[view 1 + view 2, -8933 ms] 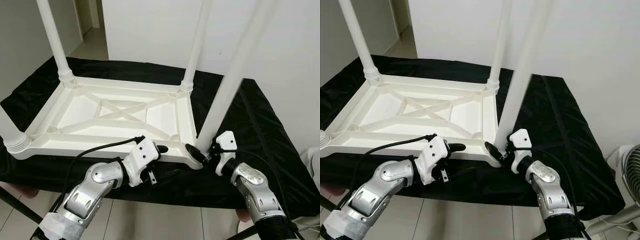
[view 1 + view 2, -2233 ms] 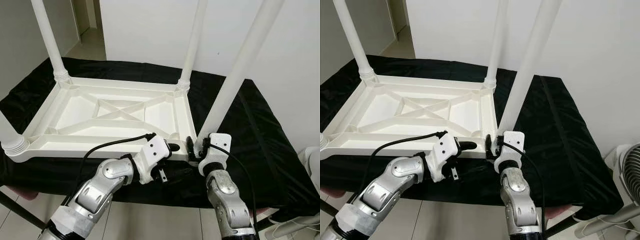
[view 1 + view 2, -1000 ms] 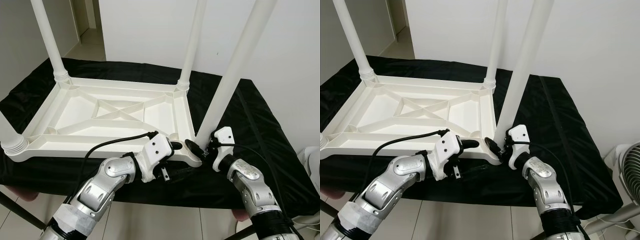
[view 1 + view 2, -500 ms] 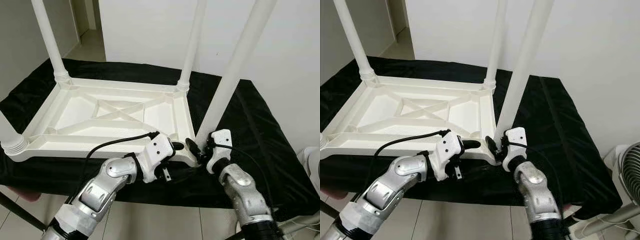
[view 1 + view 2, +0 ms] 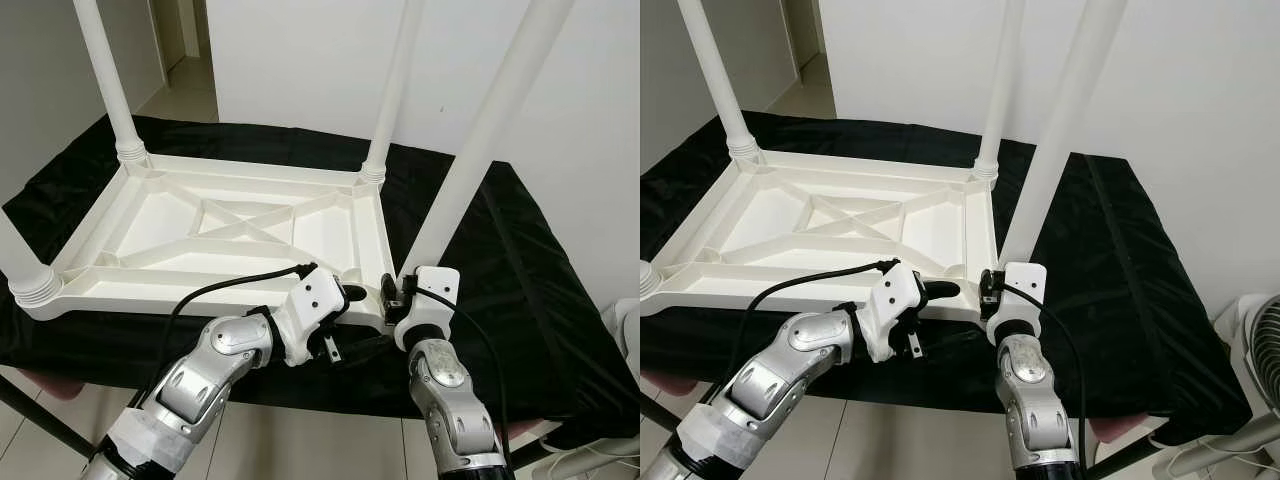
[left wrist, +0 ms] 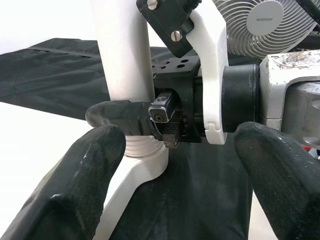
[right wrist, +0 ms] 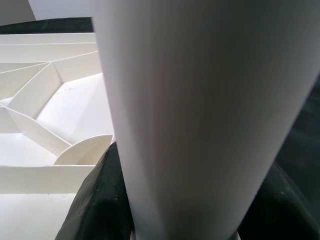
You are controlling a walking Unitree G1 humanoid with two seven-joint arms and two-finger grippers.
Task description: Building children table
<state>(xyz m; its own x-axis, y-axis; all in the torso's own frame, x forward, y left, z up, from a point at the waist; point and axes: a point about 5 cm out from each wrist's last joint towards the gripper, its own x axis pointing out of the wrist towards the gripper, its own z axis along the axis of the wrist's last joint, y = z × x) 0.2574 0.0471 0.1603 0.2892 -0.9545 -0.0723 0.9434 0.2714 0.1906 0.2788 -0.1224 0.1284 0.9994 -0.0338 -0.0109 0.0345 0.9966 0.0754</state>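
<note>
A white children's table top (image 5: pixel 200 292) lies upside down on a black cloth (image 5: pixel 520 290). Its near right leg (image 5: pixel 480 140) stands in the near right corner socket. My right gripper (image 5: pixel 393 296) is shut on the base of this leg. In the right wrist view the leg (image 7: pixel 200 100) runs between the black fingers (image 7: pixel 95 200). My left gripper (image 5: pixel 350 293) is at the front rim just left of that corner and is open. Its wrist view looks between its spread fingers (image 6: pixel 80 170) at the leg's base (image 6: pixel 122 50).
Three more white legs stand in the other corners: far left (image 5: pixel 105 80), far right (image 5: pixel 392 90), near left (image 5: pixel 25 270). A white wall rises behind. A grey fan (image 5: pixel 1265 340) stands on the floor at the right. Tiled floor (image 5: pixel 300 440) shows below the cloth's front edge.
My right forearm has swung left under the leg and its gripper has turned around the leg's base, still shut on it. The left gripper stays at the rim.
</note>
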